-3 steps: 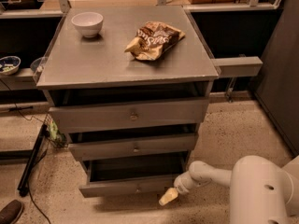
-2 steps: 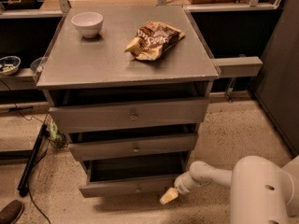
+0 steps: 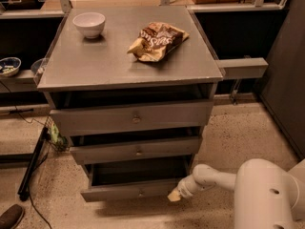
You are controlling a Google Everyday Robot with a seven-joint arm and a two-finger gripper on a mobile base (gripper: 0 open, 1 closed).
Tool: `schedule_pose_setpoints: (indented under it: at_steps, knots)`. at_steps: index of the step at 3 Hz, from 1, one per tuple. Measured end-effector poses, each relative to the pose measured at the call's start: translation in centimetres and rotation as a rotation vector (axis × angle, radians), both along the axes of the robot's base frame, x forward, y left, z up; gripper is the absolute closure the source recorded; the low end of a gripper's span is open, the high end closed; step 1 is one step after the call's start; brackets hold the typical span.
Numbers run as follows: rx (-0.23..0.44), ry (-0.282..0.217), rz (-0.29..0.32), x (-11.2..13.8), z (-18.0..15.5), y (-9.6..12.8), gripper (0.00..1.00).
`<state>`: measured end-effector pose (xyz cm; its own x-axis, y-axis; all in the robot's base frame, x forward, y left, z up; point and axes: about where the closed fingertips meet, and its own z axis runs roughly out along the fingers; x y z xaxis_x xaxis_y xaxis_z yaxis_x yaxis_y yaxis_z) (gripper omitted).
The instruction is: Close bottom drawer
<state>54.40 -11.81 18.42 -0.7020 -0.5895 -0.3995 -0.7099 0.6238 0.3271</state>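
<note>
Arm stretched low leftward; gripper (image 3: 174,194), jaws partly open, against the open bottom drawer (image 3: 125,192) beneath the worktop's (image 3: 95,63) front-right corner.

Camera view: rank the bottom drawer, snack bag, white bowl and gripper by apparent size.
bottom drawer
snack bag
white bowl
gripper, at that drawer's right front corner
The bowl is farther off, so its true rank is unsure.

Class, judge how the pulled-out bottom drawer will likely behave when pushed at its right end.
The bottom drawer looks rigid wood, so it should slide as one piece. Nothing shows inside, so probably light. The gripper sits at its right end, so a push might skew it.
</note>
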Motion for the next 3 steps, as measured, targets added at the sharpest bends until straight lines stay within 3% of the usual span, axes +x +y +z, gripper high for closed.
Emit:
schedule_pose_setpoints:
  at_steps: [1, 2, 3]
  knots:
    - [0.0, 0.0, 0.0, 0.0, 0.0, 0.0, 0.84]
    - [0.0, 0.0, 0.0, 0.0, 0.0, 0.0, 1.0]
    - [-0.051, -0.021, -0.008, 1.6, -0.8, 1.0, 1.0]
